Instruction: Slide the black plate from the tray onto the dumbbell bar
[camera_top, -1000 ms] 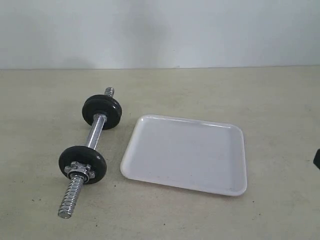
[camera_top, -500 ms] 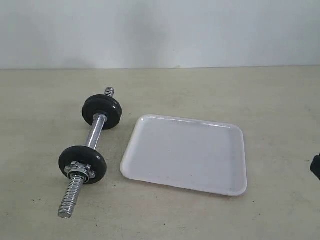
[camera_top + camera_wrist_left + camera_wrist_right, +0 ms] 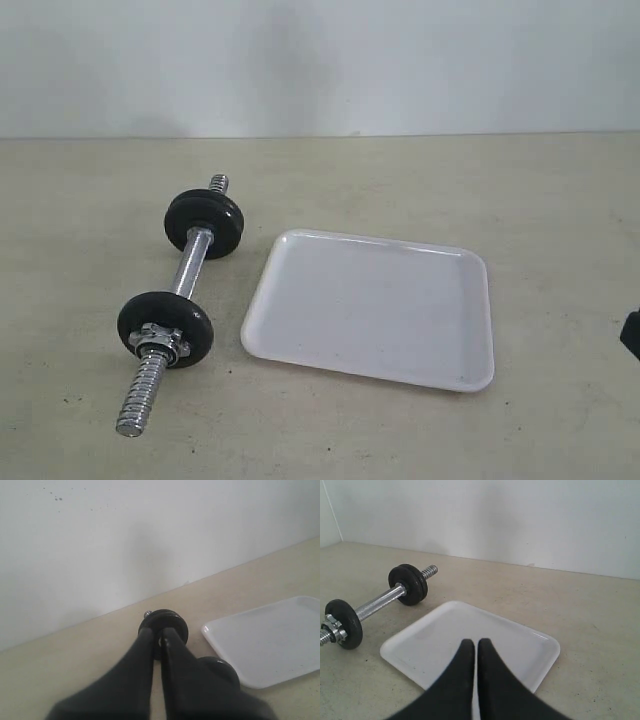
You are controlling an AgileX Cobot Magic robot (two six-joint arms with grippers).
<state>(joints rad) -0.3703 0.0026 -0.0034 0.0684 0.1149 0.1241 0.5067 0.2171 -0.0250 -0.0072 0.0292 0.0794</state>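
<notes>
Tray (image 3: 370, 310) bare on worktop (image 3: 500, 180). Black plate likely among discs (image 3: 205, 224) already on dumbbell bar (image 3: 188, 272), left of tray, long axis running near-to-far. Left pincer (image 3: 159, 641), pressed together, nearer bar. Right pincer (image 3: 474, 645), pressed together, faces tray.

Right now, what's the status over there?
Shut and empty: left gripper, right gripper. No plate on tray; black discs already on dumbbell bar. Nothing in the way.
</notes>
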